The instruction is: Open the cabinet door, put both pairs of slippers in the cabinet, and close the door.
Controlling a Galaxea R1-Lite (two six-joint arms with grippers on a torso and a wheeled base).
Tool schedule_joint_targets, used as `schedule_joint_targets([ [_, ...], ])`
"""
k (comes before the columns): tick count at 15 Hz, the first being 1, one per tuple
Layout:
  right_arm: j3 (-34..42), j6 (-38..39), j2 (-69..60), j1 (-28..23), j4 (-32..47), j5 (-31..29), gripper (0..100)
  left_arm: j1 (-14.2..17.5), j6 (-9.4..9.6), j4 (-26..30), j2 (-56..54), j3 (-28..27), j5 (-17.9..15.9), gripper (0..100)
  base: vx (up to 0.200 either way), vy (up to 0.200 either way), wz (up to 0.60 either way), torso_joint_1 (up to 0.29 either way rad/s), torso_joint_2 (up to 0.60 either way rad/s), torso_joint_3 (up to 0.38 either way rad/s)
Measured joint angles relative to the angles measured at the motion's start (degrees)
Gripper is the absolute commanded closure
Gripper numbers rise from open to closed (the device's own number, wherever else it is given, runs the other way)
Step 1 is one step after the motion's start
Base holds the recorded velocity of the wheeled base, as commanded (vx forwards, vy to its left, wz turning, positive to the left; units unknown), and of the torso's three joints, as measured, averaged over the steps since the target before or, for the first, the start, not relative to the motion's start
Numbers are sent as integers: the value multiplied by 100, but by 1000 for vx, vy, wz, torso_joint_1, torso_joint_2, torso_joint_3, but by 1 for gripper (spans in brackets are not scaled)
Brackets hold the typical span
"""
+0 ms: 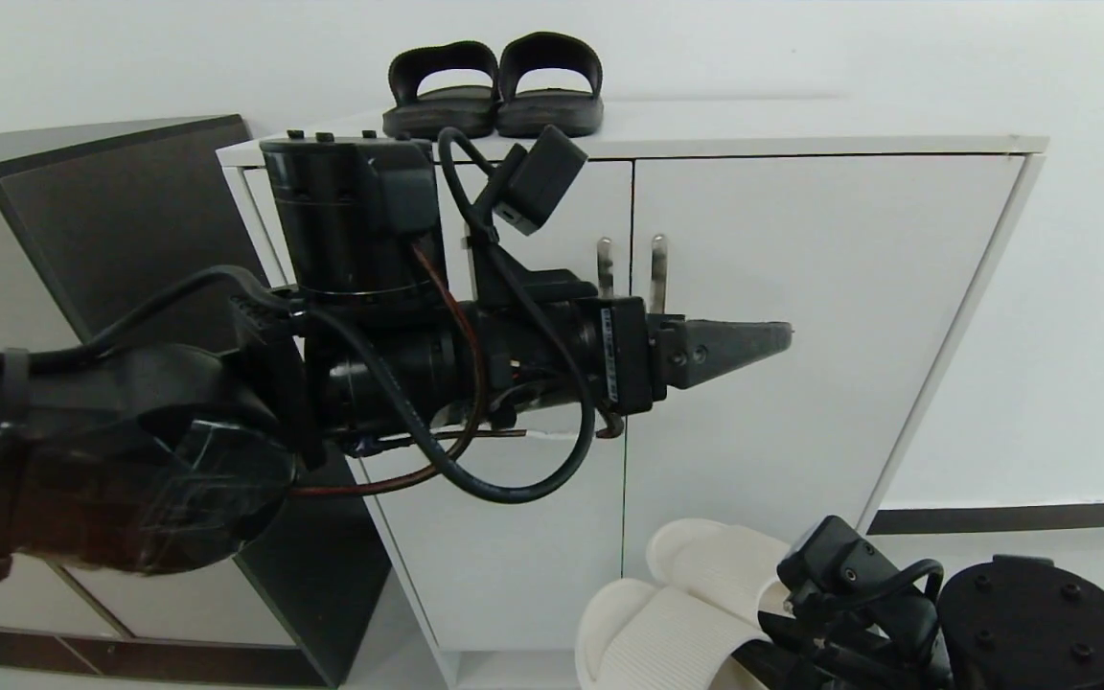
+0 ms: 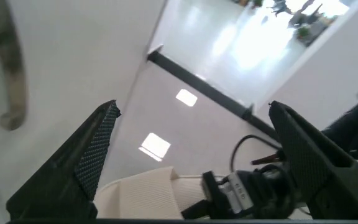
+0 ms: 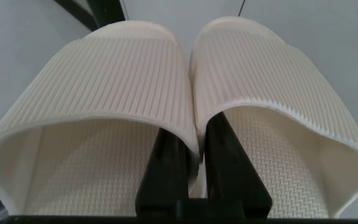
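Cabinet doors (image 1: 801, 335) were shut: left gripper (image 1: 780, 333) sat wide by the handles (image 1: 657, 273) to pull, right gripper (image 3: 199, 162) clamped white slippers (image 3: 117, 81).

This is looking like a home entryway: a white shoe cabinet (image 1: 801, 287) is standing against a plain white wall (image 1: 1089, 287), black slippers (image 1: 494, 91) sitting on top at twelve o'clock, a dark cabinet (image 1: 121, 216) flanking at nine o'clock.

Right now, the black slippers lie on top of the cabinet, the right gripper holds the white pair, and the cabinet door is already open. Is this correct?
Only the door is wrong: the head view shows both cabinet doors closed. The black slippers do lie on top of the cabinet, and the right gripper does hold the white pair.
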Motion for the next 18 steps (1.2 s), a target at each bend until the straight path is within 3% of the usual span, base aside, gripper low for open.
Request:
schedule_joint_targets([
  [1,2,0,2,0,0,-2,100,11,-143,-13,91,-122,-197,0,0,0,0,0,0,0],
  [2,5,0,5,0,0,1,100,55,-156,-17,171,-196,-257,0,0,0,0,0,0,0],
  [5,5,2,24,5,0,1,100,185,-38,-17,375,-358,128,0,0,0,0,0,0,0],
  [9,0,4,44,5,0,4,100,413,85,-24,456,-428,389,0,0,0,0,0,0,0],
  [14,5,6,72,5,0,-5,100,636,90,-9,574,-577,523,0,0,0,0,0,0,0],
  [18,2,9,85,2,0,-5,100,638,95,-26,800,-839,657,0,0,0,0,0,0,0],
])
